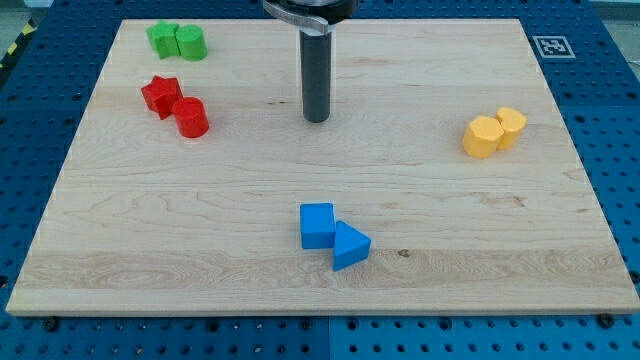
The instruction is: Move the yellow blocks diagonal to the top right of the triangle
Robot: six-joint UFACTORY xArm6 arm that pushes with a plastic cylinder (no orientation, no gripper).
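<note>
yellow: 2 blocks, yellow hexagonal block (483, 137) touching yellow heart (511, 127), counter (420, 270) right side
blue: 2, blue cube (317, 225) touching blue triangle (349, 246), bottom centre
red: 2, red star (160, 96), red cylinder (191, 117)
green: 2, green star (162, 39), green cylinder (190, 43)
claw: none on this rod, no open/closed state; my tip (316, 119) sat top centre, well apart from all blocks

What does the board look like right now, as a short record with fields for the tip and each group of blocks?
tip: upper middle of the board, touching no block
yellow blocks: two, touching, at the view's right
blue triangle: lower middle, against the blue cube on its left
red blocks: a star and a cylinder, upper left
green blocks: two, top left corner
task state: yellow pair already up and right of the triangle, but far off
</note>
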